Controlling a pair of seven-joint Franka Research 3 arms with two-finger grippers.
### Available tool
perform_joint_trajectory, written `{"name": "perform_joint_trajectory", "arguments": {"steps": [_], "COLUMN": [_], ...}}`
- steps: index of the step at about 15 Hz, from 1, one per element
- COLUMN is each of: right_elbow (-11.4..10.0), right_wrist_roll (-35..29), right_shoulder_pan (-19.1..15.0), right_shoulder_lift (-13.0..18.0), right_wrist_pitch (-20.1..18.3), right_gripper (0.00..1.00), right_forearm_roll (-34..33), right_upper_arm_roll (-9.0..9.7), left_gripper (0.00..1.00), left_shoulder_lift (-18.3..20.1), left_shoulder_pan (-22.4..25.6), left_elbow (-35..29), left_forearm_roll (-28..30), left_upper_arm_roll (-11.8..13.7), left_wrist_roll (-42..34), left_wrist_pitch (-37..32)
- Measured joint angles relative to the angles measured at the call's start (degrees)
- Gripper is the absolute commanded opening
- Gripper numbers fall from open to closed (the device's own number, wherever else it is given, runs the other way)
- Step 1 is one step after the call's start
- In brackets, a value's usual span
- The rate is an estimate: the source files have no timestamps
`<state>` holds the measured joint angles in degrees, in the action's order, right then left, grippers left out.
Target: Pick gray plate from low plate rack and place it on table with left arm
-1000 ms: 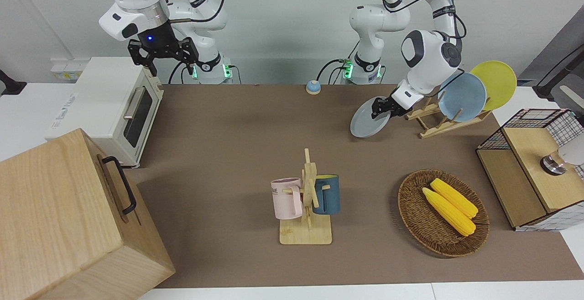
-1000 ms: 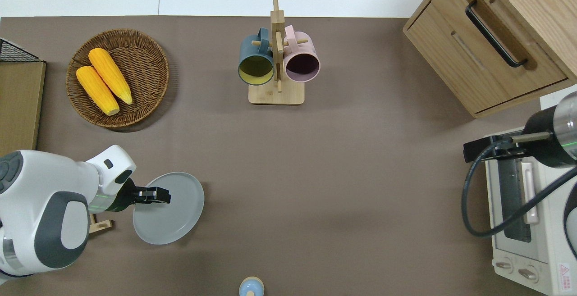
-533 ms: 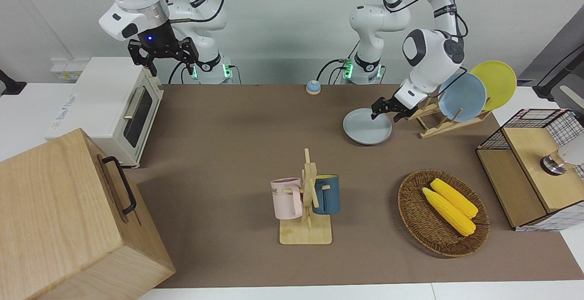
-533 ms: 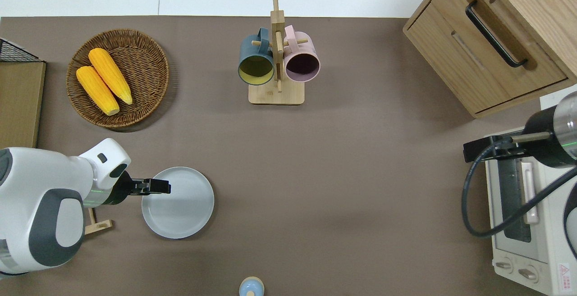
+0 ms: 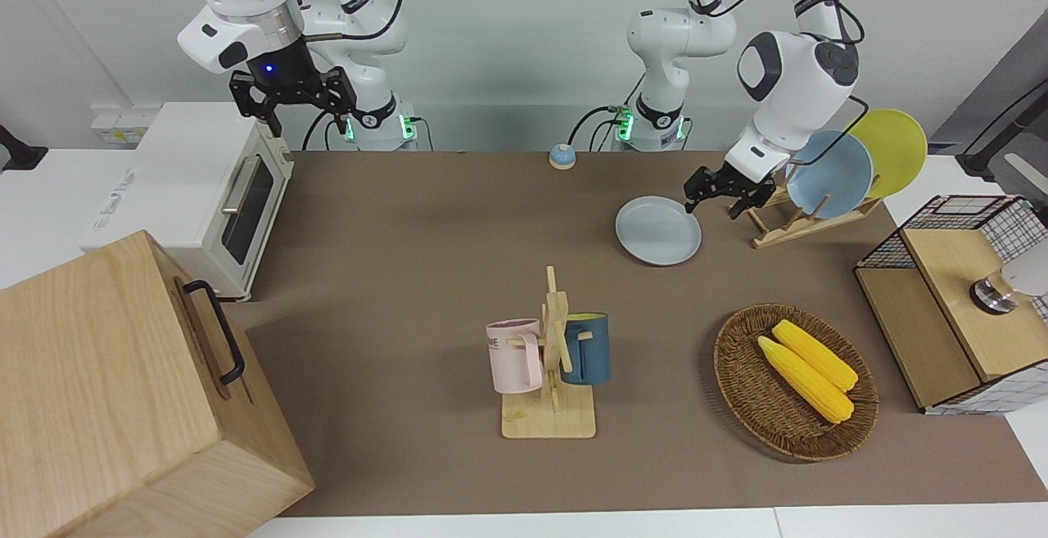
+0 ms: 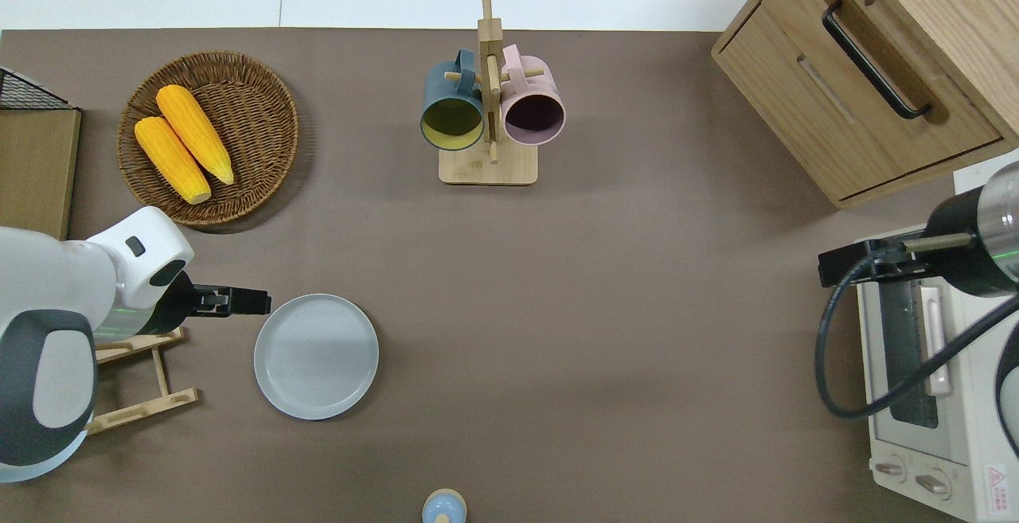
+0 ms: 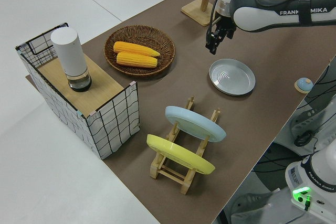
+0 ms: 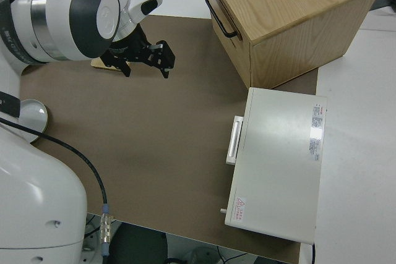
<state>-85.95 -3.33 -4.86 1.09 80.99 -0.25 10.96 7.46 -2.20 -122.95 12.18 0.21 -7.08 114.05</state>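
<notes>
I see the gray plate (image 6: pixel 316 356) lying flat on the surface (image 6: pixel 605 308), beside the low plate rack (image 6: pixel 139 380) toward the right arm's end. My left tool (image 6: pixel 239 301) hangs released and empty, just off the plate's rim on the rack side. I judge only a clear retreat remains. The right arm is parked.

Gray plate (image 6: pixel 316 356) lies flat on table (image 6: pixel 605 308) beside low plate rack (image 6: pixel 135 376).
</notes>
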Motion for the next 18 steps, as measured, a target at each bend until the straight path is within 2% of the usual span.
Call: {"name": "perform_joint_trajectory", "arguments": {"steps": [4, 6, 8, 14, 18], "right_elbow": [0.0, 0.0, 0.0, 0.0, 0.0], "right_wrist_roll": [0.0, 0.0, 0.0, 0.0, 0.0], "right_shoulder_pan": [0.0, 0.0, 0.0, 0.0, 0.0], "right_shoulder_lift": [0.0, 0.0, 0.0, 0.0, 0.0], "right_wrist_pitch": [0.0, 0.0, 0.0, 0.0, 0.0], "right_gripper": [0.987, 0.99, 0.987, 0.99, 0.99], "right_forearm_roll": [0.0, 0.0, 0.0, 0.0, 0.0], "right_upper_arm_roll": [0.0, 0.0, 0.0, 0.0, 0.0], "left_gripper": [0.99, 0.99, 1.0, 0.99, 0.99], "left_shoulder_lift": [0.35, 0.69, 1.07, 2.94, 3.11], "left_shoulder_pan": [0.3, 0.25, 0.1, 0.03, 0.02], "left_elbow": [7.85, 11.63, 14.05, 15.78, 17.21], "left_forearm_roll": [-2.69, -5.99, -6.76, -11.91, -12.85], "left_upper_arm_roll": [0.45, 0.16, -0.44, -0.5, -0.51], "left_wrist_roll": [0.02, 0.02, 0.02, -0.02, -0.02], "left_wrist_pitch": [-9.25, -14.41, -17.47, -24.73, -26.27]}}
